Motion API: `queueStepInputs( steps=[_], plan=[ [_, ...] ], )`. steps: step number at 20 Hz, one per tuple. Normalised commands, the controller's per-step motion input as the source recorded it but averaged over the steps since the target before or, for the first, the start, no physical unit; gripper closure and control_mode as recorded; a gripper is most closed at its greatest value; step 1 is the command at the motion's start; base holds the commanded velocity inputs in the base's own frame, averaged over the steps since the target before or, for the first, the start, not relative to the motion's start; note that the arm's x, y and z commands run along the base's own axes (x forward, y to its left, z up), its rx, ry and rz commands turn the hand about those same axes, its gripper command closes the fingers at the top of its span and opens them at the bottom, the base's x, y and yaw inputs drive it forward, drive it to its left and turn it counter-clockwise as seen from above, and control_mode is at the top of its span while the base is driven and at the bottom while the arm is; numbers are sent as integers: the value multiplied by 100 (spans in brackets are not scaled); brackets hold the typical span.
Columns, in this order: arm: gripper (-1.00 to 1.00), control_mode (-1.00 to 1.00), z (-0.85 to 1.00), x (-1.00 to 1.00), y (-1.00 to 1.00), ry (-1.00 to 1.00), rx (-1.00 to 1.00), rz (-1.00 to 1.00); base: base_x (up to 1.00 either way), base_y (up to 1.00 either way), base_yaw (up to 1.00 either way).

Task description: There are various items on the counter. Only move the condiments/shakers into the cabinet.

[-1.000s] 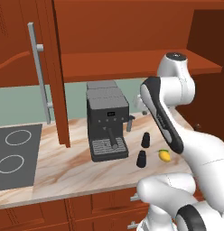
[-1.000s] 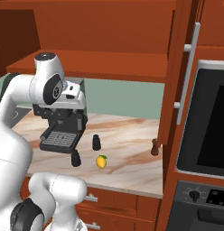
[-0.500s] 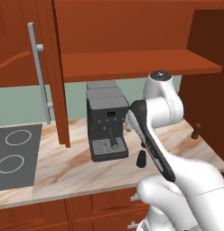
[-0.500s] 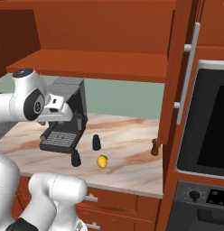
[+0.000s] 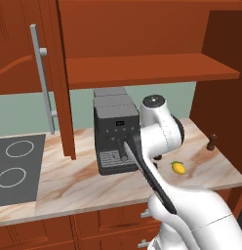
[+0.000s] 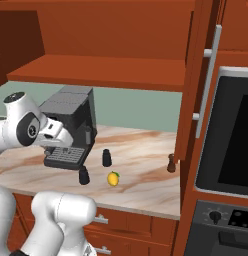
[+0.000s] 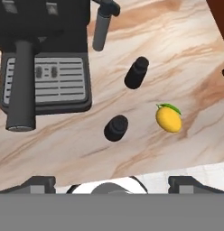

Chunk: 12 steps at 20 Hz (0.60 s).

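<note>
Two small black shakers stand on the marbled counter (image 6: 141, 145): one (image 6: 107, 158) (image 7: 137, 72) beside the coffee machine, the other (image 6: 84, 175) (image 7: 116, 128) nearer the front edge. The yellow lemon (image 6: 113, 178) (image 7: 168, 118) (image 5: 178, 167) lies to their right. The slim brown mill (image 6: 171, 163) (image 5: 211, 142) stands farther right, near the open door. My gripper (image 7: 113, 184) hangs open and empty above the counter's front edge, looking down on both shakers. The cabinet shelf (image 5: 152, 68) (image 6: 96, 70) above is bare. In the left base view my arm hides the shakers.
A large dark-grey coffee machine (image 5: 115, 132) (image 6: 71, 127) (image 7: 44, 54) stands at the back, close to my hand. The black stovetop (image 5: 15, 166) lies to the left. Open cabinet doors with grey bar handles (image 5: 42, 73) (image 6: 208, 80) hang on both sides. A black oven (image 6: 231, 140) is at the right.
My arm has swung down and toward the coffee machine, and it now covers the shakers in the left base view. The gripper stays open. No item on the counter has moved.
</note>
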Motion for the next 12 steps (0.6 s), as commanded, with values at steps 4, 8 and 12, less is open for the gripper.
queueStepInputs(
  steps=[4, 8, 12],
  plan=[
    [-100, -100, -40, 0, 0, 0, 0, -25, 0, 0, 0],
    [-100, -100, -45, 1, 0, 0, 0, -21, 0, 0, 0],
    [-100, -100, -42, 23, -11, 0, 0, -6, 0, 0, 0]
  ],
)
